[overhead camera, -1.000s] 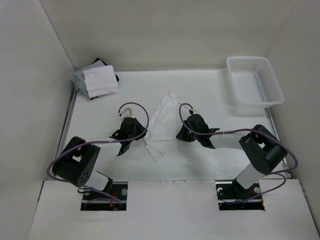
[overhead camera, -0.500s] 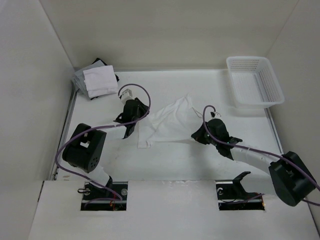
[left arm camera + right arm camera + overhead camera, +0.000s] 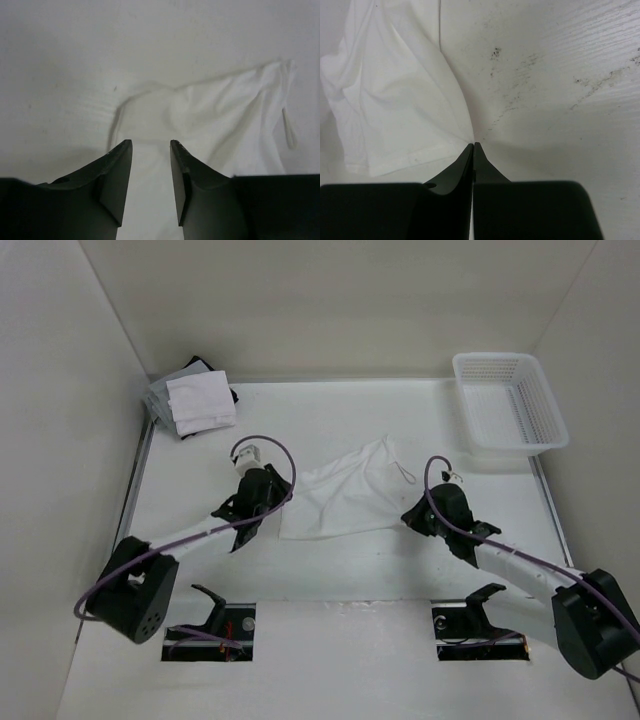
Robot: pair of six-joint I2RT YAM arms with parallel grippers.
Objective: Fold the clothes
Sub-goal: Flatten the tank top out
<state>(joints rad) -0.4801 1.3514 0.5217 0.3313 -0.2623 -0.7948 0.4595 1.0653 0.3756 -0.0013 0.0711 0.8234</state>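
Changes since 1 second earlier: garment [image 3: 340,498] drawn from a narrow bunched strip into a wide sheet; right arm swung outward.

Item 1, garment: lies mid-table [image 3: 400,560], roughly flat, wrinkled, long axis left to right. 1 strap [image 3: 402,474] loops off the far right edge. Not yet folded.

Item 2, left gripper [image 3: 268,505]: at the garment's left edge, jaws apart, holding nothing; cloth lies below and ahead of the tips.

Item 3, right gripper [image 3: 412,516]: jaws closed on the near right corner, the cloth drawn to a point at the tips.

Item 4, basket [image 3: 500,445]: far right, well apart from the garment. Item 5, pile [image 3: 195,400]: far left corner, untouched.

Risks, judged:
- With the left side let go, any further pull by the right would drag the whole sheet instead of tautening it.
- Pinch is on a thin corner only; fabric may slip out on a lift.
- Wrinkles would be trapped in a fold.
- Strap may tuck under or snag a finger.
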